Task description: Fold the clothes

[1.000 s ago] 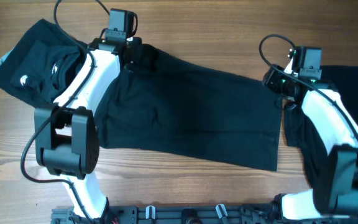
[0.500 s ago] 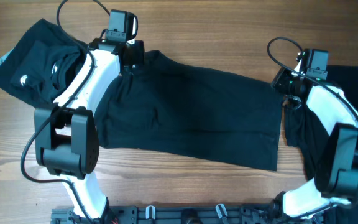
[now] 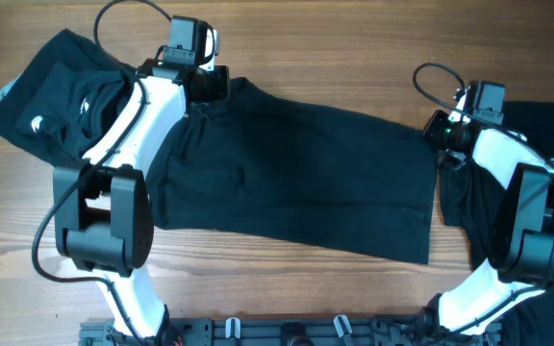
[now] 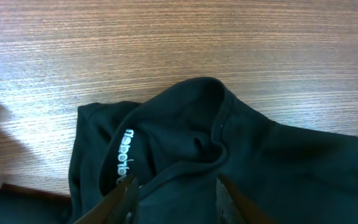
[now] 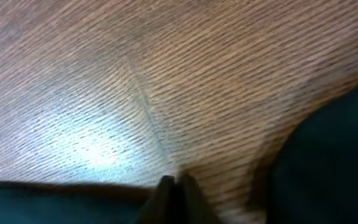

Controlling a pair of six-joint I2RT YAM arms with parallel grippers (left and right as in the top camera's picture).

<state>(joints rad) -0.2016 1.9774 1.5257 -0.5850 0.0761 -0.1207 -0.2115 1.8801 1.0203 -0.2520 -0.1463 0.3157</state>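
Black cloth lies in three places on the wooden desk (image 3: 335, 48). At the far left sits a crumpled T-shirt (image 3: 51, 82) with small white marks. Just beside it, the left hand (image 4: 174, 185) is released, its fingers (image 4: 124, 196) apart over the collar (image 4: 219, 124) of the spread T-shirt (image 3: 296, 178), which covers the desk's middle. At that shirt's upper right corner, the right hand (image 5: 174, 185) is clenched, tips together. Whether it has caught any cloth cannot be told. A third T-shirt (image 3: 551, 120) lies under the right arm.
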